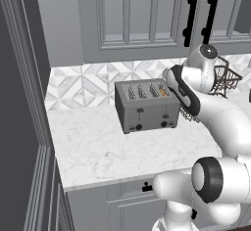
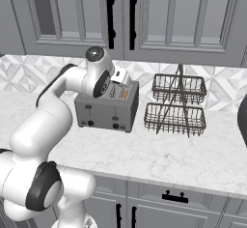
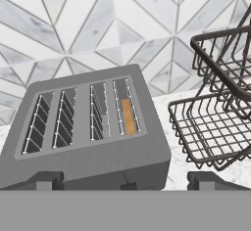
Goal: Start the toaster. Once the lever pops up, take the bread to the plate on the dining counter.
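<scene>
Hand view looks down on the toaster (image 3: 93,142), a grey metal box with four slots across its top. The bread (image 3: 128,116) sits low in the rightmost slot, showing as a golden-tan strip; the other three slots show bare wire guides. The gripper (image 3: 125,180) hangs above the toaster's near top edge with its two dark finger tips (image 3: 46,180) spread wide apart, holding nothing.

From the left base view, the toaster (image 1: 146,106) stands on the white marble worktop (image 1: 108,151), near the patterned tile backsplash (image 1: 83,85), its front face turned toward the robot. Two small black tabs sit on that face; the lever (image 1: 165,116) is the right-hand one, with black knobs below. The arm's hand is above the toaster, higher than its top.

From the right base view, the wire basket rack (image 2: 176,105) stands just right of the toaster (image 2: 108,108), apart from it. Grey wall cabinets (image 2: 159,14) with black handles hang above the backsplash.
</scene>
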